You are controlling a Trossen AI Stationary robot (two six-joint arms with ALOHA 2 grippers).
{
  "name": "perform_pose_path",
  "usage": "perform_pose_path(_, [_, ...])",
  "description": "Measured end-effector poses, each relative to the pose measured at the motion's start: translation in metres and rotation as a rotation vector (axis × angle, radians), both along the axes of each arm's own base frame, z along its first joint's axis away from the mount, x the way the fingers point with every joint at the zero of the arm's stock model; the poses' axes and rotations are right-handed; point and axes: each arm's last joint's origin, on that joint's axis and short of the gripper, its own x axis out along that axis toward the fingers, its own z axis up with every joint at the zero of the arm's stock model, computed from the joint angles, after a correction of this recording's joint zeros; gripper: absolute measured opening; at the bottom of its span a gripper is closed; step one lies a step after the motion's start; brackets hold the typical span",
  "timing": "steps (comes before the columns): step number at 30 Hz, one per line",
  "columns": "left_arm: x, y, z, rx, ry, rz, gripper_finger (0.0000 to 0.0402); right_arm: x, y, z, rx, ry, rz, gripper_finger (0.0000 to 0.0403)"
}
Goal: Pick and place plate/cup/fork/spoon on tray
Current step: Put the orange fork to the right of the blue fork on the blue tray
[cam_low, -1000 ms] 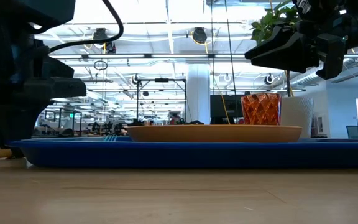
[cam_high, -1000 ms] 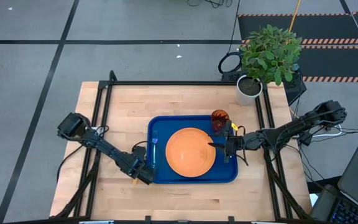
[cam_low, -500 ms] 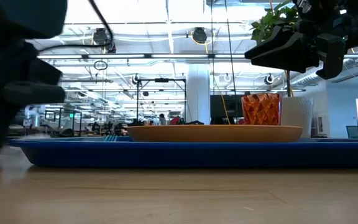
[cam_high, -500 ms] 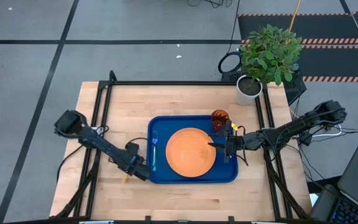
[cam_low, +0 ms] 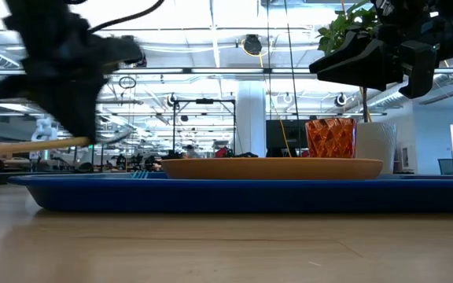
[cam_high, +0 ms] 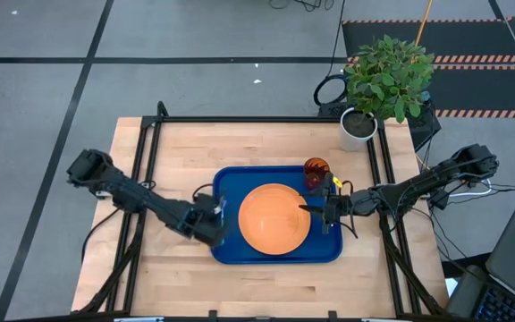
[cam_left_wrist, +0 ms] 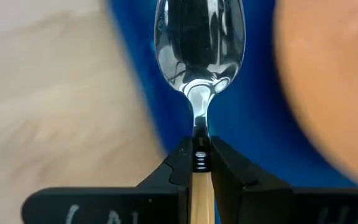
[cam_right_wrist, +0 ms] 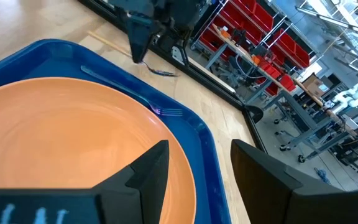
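left gripper [cam_left_wrist: 199, 163] clamped on spoon [cam_left_wrist: 199, 43] handle, bowl over tray [cam_high: 275, 252] left rim | right gripper [cam_right_wrist: 194, 168] jaws apart, waiting above plate [cam_high: 274, 217] | advice: lower spoon level beside fork [cam_right_wrist: 126, 92], clear of plate, then release

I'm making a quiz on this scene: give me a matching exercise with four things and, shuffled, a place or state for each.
Things:
1. spoon
2. plate
3. cup
4. fork

Places or states:
A. stands in a tray corner, on the plant side
B. lies in the tray between plate and rim
C. held off the table by the left end effector
D. lies flat in the middle of the tray

Pairs: 1-C, 2-D, 3-A, 4-B
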Motion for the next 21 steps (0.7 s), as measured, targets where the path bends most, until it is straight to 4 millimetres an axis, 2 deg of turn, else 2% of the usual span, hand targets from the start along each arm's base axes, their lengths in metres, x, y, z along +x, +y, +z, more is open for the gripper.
perform_pose_path(7, [0.031, 0.030, 0.007, 0.110, -0.161, -0.085, 0.0033, 0.000, 0.000, 0.000, -0.001, 0.003, 0.000, 0.0169])
perform_pose_path(14, [0.045, 0.053, 0.012, 0.145, -0.221, -0.110, 0.0033, 0.000, 0.000, 0.000, -0.008, 0.004, 0.001, 0.0169])
perform_pose_path(21, [0.054, 0.057, -0.008, 0.062, -0.184, -0.064, 0.0039, 0.000, 0.000, -0.001, -0.034, 0.018, 0.006, 0.0169])
